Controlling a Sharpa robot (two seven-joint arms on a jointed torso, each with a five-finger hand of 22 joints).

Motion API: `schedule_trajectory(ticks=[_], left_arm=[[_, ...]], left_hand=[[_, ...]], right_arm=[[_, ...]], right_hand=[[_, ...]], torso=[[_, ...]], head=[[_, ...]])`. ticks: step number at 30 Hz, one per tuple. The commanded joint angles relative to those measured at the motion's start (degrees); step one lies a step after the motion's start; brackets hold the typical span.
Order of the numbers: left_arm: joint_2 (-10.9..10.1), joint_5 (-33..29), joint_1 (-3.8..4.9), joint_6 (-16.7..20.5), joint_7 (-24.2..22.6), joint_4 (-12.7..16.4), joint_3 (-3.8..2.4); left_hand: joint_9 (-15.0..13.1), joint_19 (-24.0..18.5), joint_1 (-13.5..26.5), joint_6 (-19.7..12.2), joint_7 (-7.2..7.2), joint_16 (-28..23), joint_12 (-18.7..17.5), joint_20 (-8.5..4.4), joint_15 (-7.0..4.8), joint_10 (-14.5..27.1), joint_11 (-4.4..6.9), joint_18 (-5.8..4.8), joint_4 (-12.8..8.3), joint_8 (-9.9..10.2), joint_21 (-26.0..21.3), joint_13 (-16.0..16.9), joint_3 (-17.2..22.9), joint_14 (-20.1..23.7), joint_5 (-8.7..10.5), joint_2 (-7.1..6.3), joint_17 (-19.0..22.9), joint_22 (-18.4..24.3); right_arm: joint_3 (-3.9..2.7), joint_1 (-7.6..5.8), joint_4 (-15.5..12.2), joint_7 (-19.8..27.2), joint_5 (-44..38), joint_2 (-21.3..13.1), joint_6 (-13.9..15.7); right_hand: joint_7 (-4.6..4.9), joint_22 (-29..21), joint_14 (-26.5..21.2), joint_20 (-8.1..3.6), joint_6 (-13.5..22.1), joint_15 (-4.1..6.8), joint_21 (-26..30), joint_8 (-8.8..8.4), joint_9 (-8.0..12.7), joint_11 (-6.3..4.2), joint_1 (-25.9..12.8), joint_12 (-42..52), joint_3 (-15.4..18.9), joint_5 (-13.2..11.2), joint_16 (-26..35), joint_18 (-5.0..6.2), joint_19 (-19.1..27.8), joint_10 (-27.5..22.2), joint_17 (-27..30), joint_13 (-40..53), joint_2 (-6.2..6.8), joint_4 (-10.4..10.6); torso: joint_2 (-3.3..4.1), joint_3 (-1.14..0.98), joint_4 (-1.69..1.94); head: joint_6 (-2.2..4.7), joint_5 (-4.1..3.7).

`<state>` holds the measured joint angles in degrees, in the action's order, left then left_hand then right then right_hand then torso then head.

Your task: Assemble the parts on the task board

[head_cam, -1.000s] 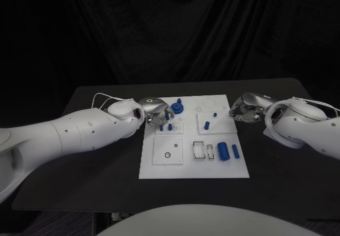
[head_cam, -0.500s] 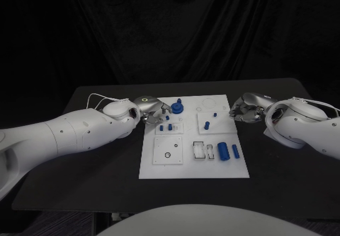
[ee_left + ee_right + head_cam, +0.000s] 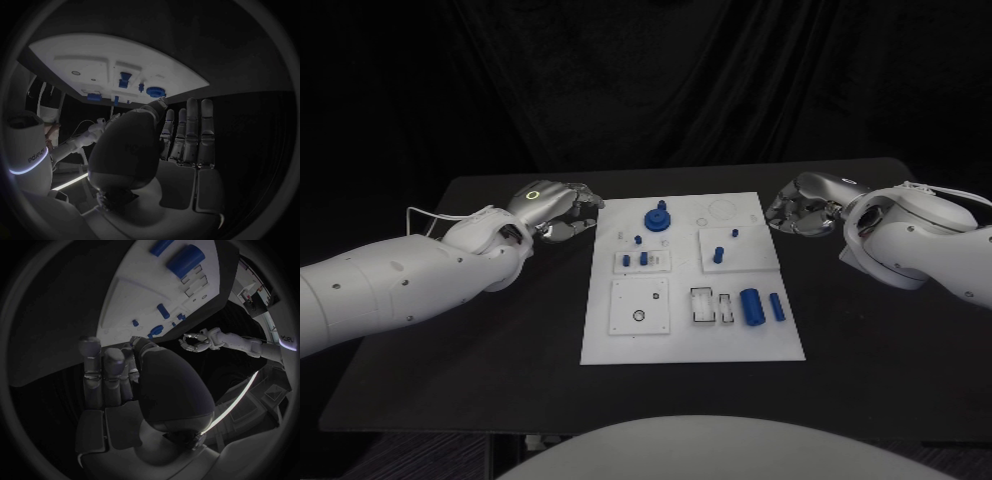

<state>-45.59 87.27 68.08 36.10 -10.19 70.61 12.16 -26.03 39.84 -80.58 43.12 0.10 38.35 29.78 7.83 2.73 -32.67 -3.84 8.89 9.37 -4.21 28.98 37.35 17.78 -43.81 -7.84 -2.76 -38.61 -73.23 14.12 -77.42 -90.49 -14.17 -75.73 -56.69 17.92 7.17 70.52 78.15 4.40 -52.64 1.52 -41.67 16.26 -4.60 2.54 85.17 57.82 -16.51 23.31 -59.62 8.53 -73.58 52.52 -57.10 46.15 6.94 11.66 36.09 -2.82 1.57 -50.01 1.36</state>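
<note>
At table centre: task board (image 3: 692,340), a white plate lying flat on the black table (image 3: 473,380), its long side running away from the robot.
Board, 12 o'clock end: a blue gear-like part (image 3: 656,219) lies flat at about 11 o'clock from the board's middle; a faint round recess (image 3: 726,210) lies at about 1 o'clock.
Board, middle band: two short blue pegs (image 3: 638,260) stand side by side in a small raised tile on the 9 o'clock side, with a tiny blue piece (image 3: 638,240) just beyond them; two blue pegs (image 3: 718,255), one larger and one small, stand in the tile on the 3 o'clock side.
Board, 6 o'clock half: a square tile with a dark ring hole (image 3: 639,316) sits at about 8 o'clock; beside it are two open rectangular slots (image 3: 713,305); a thick blue cylinder (image 3: 753,307) and a thinner blue rod (image 3: 777,307) lie flat, parallel and just apart, at about 4 o'clock.
Left hand (image 3: 554,212): off the board, at 9 o'clock of its far corner, above the table. In the left wrist view the left hand's fingers (image 3: 190,135) stretch out straight, side by side, and hold nothing.
Right hand (image 3: 802,208): off the board, at 3 o'clock of its far corner, near the edge. In the right wrist view the right hand's fingers (image 3: 106,375) extend upright, close together, thumb folded across the palm, nothing held.
</note>
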Motion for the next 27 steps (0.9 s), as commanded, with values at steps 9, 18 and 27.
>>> schedule_trajectory(ticks=[9, 18, 27], left_arm=[[-6.1, -53.1, -0.88, -12.6, -28.1, 7.2, -0.04], [-7.9, -69.2, -3.20, -26.1, -35.2, 11.7, -0.05], [-9.2, -72.0, -4.01, -29.9, -36.9, 14.8, -0.05]], left_hand=[[7.4, -29.1, 14.5, -9.2, -0.89, -34.0, -9.1, 1.25, 4.99, 18.5, -3.34, -3.28, 6.9, 0.5, -25.3, -12.3, -11.7, 33.5, -2.45, 4.70, 22.3, 18.6], [20.1, -35.8, 13.9, -21.5, -1.58, -38.2, -20.9, 1.90, 3.82, 27.3, 1.24, -1.68, 7.3, 1.8, -26.8, -34.3, -30.4, 43.4, 4.58, 12.15, 38.2, 50.3], [21.8, -36.7, 13.4, -24.4, -2.12, -38.4, -21.9, 2.21, 3.82, 28.1, 1.46, -1.34, 7.3, 2.1, -27.0, -35.5, -33.2, 43.8, 5.17, 11.53, 38.6, 54.2]], right_arm=[[0.01, -0.68, 1.9, 3.6, -6.7, 2.9, 1.5], [0.01, 0.75, 5.1, 4.7, -9.7, 5.6, 0.1], [0.01, 2.32, 5.8, 5.5, -11.5, 6.5, -1.1]], right_hand=[[1.12, 0.1, -2.3, 0.44, -0.3, -0.84, 3.3, 1.12, -0.8, 1.38, 2.4, -12.9, -4.6, 8.9, 1.5, 0.79, 2.1, -5.6, 1.5, -10.9, 3.14, -3.6], [2.39, 1.3, -4.0, 2.50, 4.0, -3.23, 4.4, -0.52, -0.4, 4.00, -0.5, -17.5, -3.3, 0.5, -1.4, 0.74, 4.1, -16.7, -0.3, -14.2, 3.03, -3.2], [2.38, 2.7, -5.5, 3.52, 5.8, -3.86, 2.3, -1.23, -0.1, 4.73, -1.2, -20.3, -2.2, -2.7, 0.0, 0.70, 3.1, -18.6, 3.6, -18.4, 2.76, -3.0]], torso=[[0.03, 0.14, 0.21], [0.20, 1.14, 1.85], [0.86, 2.65, 3.27]], head=[[0.01, -1.26], [0.01, -4.27], [0.01, -5.98]])
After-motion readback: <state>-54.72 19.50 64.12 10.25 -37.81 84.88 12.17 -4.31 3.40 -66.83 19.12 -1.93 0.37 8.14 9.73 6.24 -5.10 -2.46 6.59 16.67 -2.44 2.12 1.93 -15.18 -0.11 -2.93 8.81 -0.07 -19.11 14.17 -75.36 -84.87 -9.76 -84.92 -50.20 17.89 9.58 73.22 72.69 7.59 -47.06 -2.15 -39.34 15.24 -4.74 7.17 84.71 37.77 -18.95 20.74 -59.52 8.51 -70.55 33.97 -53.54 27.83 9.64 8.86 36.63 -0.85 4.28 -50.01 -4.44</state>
